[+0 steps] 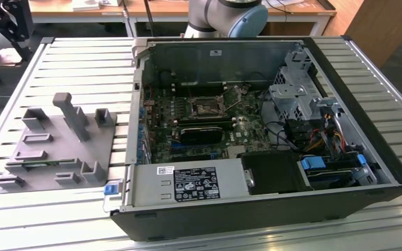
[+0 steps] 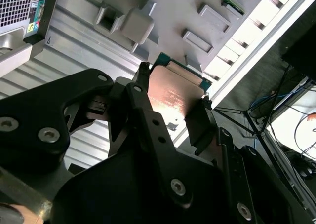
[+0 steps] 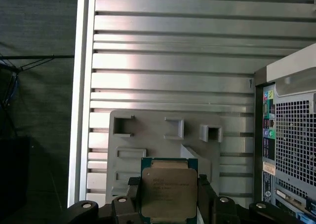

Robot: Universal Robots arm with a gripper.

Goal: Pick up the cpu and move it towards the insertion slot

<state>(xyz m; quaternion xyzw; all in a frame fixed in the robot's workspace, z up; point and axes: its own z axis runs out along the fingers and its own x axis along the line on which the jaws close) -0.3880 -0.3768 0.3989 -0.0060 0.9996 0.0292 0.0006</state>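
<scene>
I am watching the hand (image 3: 169,199) gripping the cpu (image 3: 169,190) in both wrist views. Its black fingers (image 2: 197,123) are pressing on two opposite edges of the chip. The silvery top is facing the first wrist view's camera, with a green rim showing around it. The hand is holding the cpu above the grey fixture (image 3: 163,135), which is lying on the slatted metal surface (image 3: 173,51). The perforated panel of the computer case (image 3: 294,135) is standing near that fixture. In the exterior view the case is lying open on the surface, exposing the motherboard (image 1: 246,133). The insertion slot (image 1: 206,107) is sitting near the middle of the board, its dark centre uncovered. The fixture is resting just beside the case, on the exterior view's left.
</scene>
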